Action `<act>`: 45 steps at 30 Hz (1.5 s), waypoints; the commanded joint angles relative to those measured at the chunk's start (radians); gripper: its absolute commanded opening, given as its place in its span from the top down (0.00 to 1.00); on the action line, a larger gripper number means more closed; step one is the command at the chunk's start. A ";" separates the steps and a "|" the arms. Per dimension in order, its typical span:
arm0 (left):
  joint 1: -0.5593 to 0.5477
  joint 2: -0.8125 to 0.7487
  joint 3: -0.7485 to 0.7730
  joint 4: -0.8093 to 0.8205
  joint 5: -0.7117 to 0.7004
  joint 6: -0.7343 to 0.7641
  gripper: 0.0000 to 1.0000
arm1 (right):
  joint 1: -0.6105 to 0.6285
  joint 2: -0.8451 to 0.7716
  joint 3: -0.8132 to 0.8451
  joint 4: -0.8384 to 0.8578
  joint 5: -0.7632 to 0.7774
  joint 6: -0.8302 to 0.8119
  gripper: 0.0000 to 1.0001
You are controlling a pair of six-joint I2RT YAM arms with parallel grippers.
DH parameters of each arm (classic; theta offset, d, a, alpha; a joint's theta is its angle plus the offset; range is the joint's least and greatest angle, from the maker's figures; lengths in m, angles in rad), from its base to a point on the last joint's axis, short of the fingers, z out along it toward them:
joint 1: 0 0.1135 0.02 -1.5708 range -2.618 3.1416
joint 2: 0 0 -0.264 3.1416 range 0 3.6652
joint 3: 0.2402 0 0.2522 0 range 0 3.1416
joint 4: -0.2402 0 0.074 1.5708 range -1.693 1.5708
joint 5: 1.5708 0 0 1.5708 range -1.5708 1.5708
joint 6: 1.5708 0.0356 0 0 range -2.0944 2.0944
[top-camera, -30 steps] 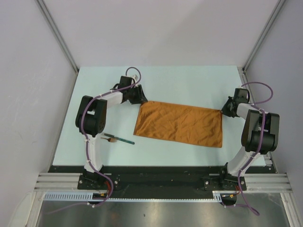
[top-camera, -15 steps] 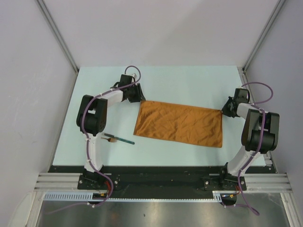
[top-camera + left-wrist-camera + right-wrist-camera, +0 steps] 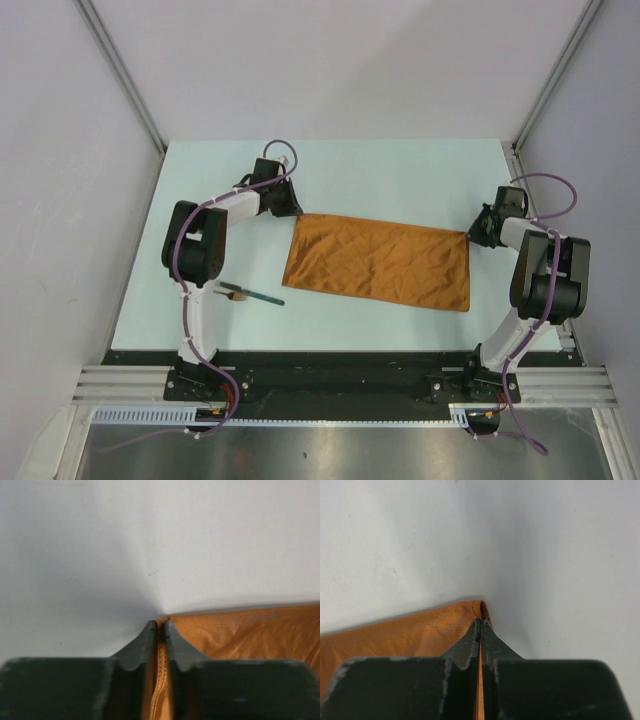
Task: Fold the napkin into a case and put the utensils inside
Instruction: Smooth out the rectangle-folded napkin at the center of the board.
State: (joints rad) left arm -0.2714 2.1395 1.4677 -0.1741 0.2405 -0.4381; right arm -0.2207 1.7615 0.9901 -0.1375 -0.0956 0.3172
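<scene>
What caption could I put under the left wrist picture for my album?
Left gripper, jaws pinching a corner of the orange napkin on a pale table.

The left arm (image 3: 190, 250) climbs from its base at lower left, folds at the elbow and reaches rightward toward upper centre, ending in the left gripper (image 3: 291, 207). Its jaws stand almost together, pinching a corner of the napkin (image 3: 380, 262). The right arm (image 3: 545, 275) folds likewise at the right edge and reaches leftward. The right gripper (image 3: 479, 231) has its jaws pressed together on the opposite corner.
</scene>
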 commanded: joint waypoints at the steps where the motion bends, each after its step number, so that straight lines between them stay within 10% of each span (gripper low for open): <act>1: 0.008 -0.006 0.003 0.019 -0.004 0.002 0.92 | -0.006 0.015 0.036 0.019 0.000 0.002 1.00; 24: 0.020 0.011 -0.014 0.127 -0.126 -0.048 1.00 | -0.019 0.105 0.126 -0.010 0.020 -0.004 1.00; 28: 0.008 -0.058 0.008 0.056 -0.200 -0.016 0.63 | -0.014 0.089 0.163 -0.089 0.014 -0.003 0.67; 34: -0.043 -0.190 0.051 -0.119 -0.421 0.029 0.36 | -0.011 -0.037 0.144 -0.252 0.187 0.060 0.40; 38: -0.110 -0.306 -0.076 -0.096 -0.367 -0.011 0.44 | 0.023 -0.112 0.095 -0.318 0.235 0.074 0.34; 45: -0.149 -0.201 -0.136 0.111 0.044 -0.086 0.89 | 0.084 -0.252 -0.028 -0.167 0.020 0.111 0.37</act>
State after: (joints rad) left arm -0.4259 1.8561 1.3705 -0.1913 0.0471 -0.4717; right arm -0.1623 1.5955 1.0389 -0.4065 0.0696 0.3832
